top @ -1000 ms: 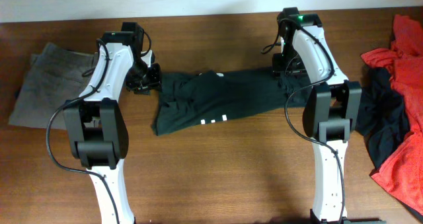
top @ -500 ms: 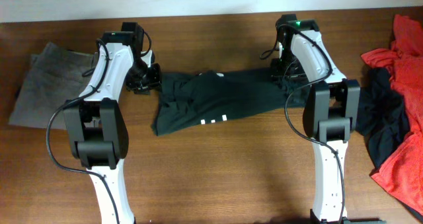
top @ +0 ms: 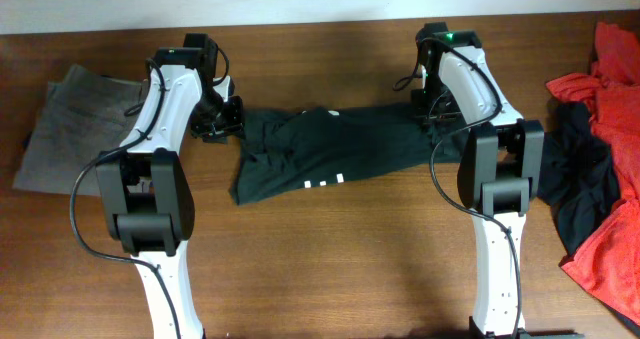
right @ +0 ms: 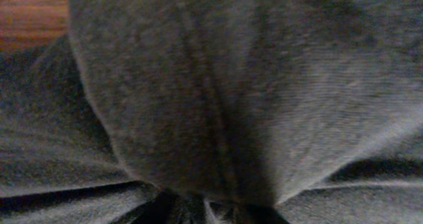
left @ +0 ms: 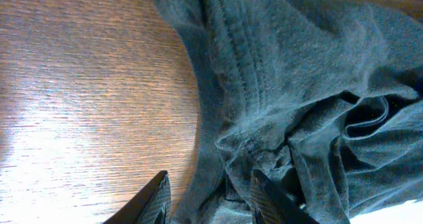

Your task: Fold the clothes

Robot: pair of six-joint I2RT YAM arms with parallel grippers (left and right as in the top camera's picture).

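Part open at the edge of ribbed dark-grey knit tee point(left: 277, 85): L fingers point(left: 158, 201); R fingers point(top: 428, 111) buried in soft folds, grip unclear

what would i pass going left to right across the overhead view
folded grey cloth → left gripper → dark green garment with small white marks, spread on the brown wooden table → right gripper → heap of red and black clothes

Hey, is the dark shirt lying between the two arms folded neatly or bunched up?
Bunched up, not neatly folded: the dark shirt lies as an uneven strip, and the left wrist view shows rumpled, overlapping creases.
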